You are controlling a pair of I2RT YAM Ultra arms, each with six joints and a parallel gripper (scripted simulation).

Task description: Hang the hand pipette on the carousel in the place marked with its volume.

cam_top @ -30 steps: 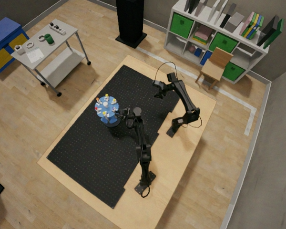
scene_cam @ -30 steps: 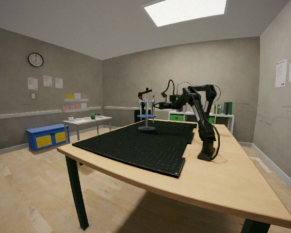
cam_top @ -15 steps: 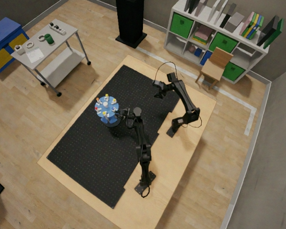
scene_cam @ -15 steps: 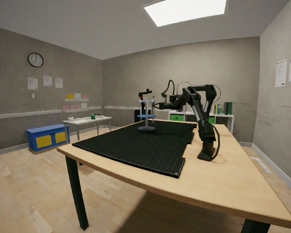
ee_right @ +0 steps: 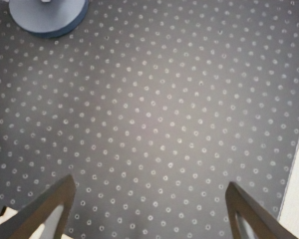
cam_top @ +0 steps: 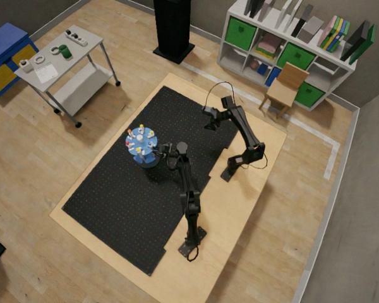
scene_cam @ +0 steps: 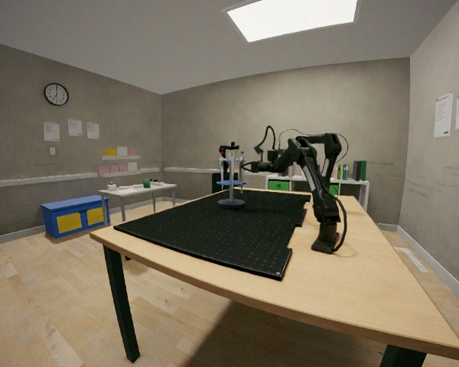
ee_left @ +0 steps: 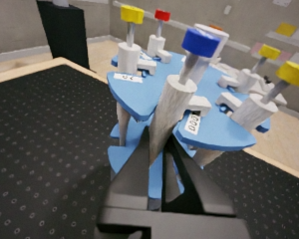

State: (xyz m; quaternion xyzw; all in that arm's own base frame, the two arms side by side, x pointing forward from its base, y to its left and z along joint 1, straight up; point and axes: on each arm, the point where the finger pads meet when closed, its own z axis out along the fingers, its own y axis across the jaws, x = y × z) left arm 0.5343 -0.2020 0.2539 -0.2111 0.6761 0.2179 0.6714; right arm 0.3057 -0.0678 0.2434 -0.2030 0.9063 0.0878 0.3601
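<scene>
The left claw [cam_top: 155, 148] [scene_cam: 243, 167] [ee_left: 156, 131] pinches the blue-topped pipette [cam_top: 151, 144] [ee_left: 174, 102] at the carousel's [cam_top: 143, 132] [scene_cam: 231, 183] [ee_left: 214, 136] edge; the right claw [cam_top: 210, 126] [ee_right: 149, 183], spread, hangs well apart over the black mat [cam_top: 124, 208] [scene_cam: 213, 232] [ee_left: 40, 144] [ee_right: 154, 110].

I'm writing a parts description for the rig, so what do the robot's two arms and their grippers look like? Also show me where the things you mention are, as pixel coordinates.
Both arms, left [cam_top: 190, 200] [scene_cam: 318, 177] and right [cam_top: 245, 127], are black, slim and jointed, with thin black cables looping outside. Each stands on a flat dark base plate. The left gripper's fingers are dark, tapering wedges.
</scene>
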